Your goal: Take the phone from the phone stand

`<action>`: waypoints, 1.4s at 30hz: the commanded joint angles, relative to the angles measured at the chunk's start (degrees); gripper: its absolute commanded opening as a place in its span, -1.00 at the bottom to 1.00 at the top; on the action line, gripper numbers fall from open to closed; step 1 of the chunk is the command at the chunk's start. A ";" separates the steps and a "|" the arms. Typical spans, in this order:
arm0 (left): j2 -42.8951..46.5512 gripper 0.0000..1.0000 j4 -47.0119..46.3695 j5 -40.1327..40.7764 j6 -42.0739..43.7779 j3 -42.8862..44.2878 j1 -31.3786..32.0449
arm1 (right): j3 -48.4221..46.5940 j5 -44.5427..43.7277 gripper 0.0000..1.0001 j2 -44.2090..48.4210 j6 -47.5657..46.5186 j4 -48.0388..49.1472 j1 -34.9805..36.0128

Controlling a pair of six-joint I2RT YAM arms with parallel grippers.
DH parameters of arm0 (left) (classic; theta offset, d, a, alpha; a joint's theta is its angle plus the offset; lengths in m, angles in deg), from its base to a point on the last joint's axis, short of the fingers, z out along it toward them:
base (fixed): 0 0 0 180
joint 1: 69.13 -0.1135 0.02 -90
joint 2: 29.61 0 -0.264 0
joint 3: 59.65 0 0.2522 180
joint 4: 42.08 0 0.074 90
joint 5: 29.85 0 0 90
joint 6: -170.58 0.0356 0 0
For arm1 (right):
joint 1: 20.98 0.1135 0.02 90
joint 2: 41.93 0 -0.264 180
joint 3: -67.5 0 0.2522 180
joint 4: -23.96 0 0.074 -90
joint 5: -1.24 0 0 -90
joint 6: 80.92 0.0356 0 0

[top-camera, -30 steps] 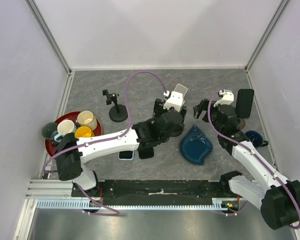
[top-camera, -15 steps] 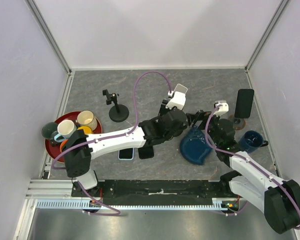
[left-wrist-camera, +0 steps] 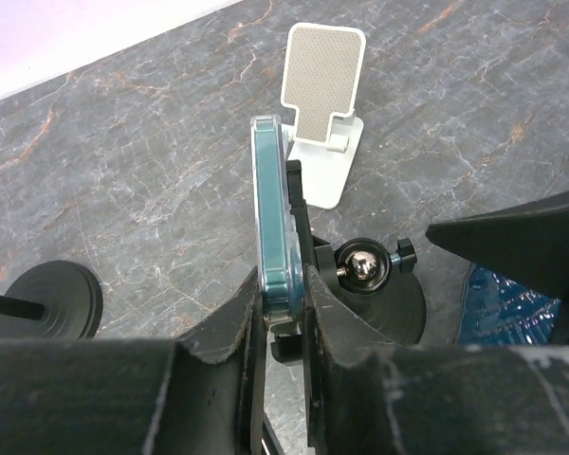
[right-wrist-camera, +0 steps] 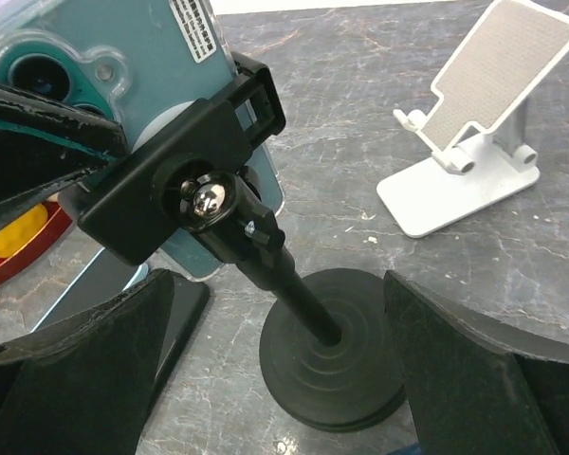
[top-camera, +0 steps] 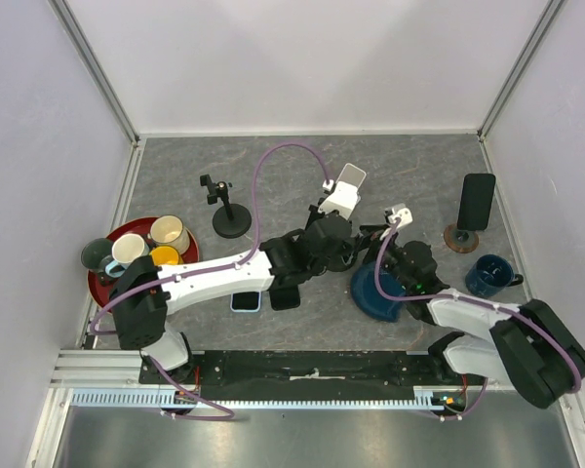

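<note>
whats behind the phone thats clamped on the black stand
The black clamp sits against the back of the phone, with a ball joint and a pole down to the round base. The clamp covers part of that back; the screen side is not visible.

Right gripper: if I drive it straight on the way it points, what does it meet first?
Most likely the black phone stand: its pole and round base lie dead ahead, framed by the open right gripper. Exact depth is unclear from the wrist view.
</note>
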 commanded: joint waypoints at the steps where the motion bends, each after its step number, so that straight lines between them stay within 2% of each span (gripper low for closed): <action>1: 5.12 -0.96 -4.19 -0.24 2.62 -2.01 0.05 | 0.13 0.20 0.94 -4.64 -2.93 11.53 2.32; 6: 5.83 -0.96 -3.31 -1.48 -0.54 -2.27 0.05 | -0.31 -2.01 0.80 -12.55 -3.38 19.35 3.02; 11: 5.65 -0.96 -1.66 -1.22 -2.47 -2.01 0.05 | -2.16 -3.32 0.70 -19.84 -4.43 22.52 6.10; 18: 5.39 -0.96 0.81 -2.80 -4.85 -1.75 0.05 | -3.65 -7.88 0.43 -28.37 -2.68 31.84 8.03; 23: 6.00 -0.96 3.98 -4.55 -7.66 -1.66 0.05 | -4.79 -9.39 0.22 -31.28 -2.23 34.31 8.12; 26: 6.26 -0.96 5.82 -5.78 -9.15 -1.66 0.05 | -5.41 -9.48 -0.06 -31.98 -2.50 34.31 8.04; 27: 6.44 -0.96 6.26 -6.05 -9.51 -1.66 0.05 | -5.67 -9.57 -0.39 -32.24 -2.50 34.13 8.04; 30: 6.97 -0.96 7.93 -7.80 -11.09 -1.74 0.05 | -6.55 -10.09 -1.00 -32.25 -2.59 31.85 8.04; 36: 7.41 -0.96 11.44 -11.58 -14.16 -1.83 0.13 | -6.90 -12.82 -1.00 -31.81 -2.50 29.56 8.04; 42: 9.60 -0.96 13.56 -9.13 -11.45 -3.15 -0.65 | -7.08 -12.21 -1.00 -31.90 -5.48 27.19 8.04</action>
